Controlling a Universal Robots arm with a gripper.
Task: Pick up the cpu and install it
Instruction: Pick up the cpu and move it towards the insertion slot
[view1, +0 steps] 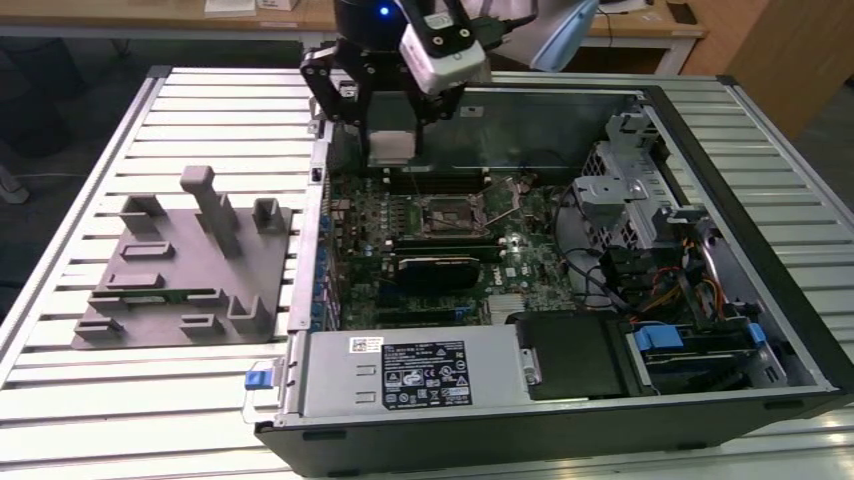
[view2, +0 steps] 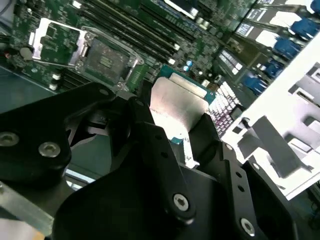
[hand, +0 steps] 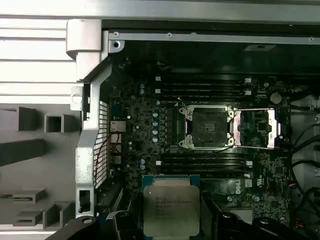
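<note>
My gripper (view1: 391, 140) is shut on the cpu (view1: 391, 150), a flat square chip with a silvery metal top. It hangs above the far part of the motherboard, a little towards the exterior view's left of the open socket (view1: 447, 213). In the second wrist view the black fingers (view2: 150, 135) clamp the cpu (view2: 177, 107) by two opposite edges. In the first wrist view the cpu (hand: 171, 210) sits between the fingers, apart from the socket (hand: 206, 125), whose metal load plate (hand: 257, 128) is flipped open to one side.
The open computer case (view1: 747, 130) holds the motherboard, memory slots (view1: 434, 183), a power supply (view1: 400, 370) and drive bays with cables (view1: 681, 290). On the slatted table at the exterior view's left lies a grey tray (view1: 174, 270) with upright posts.
</note>
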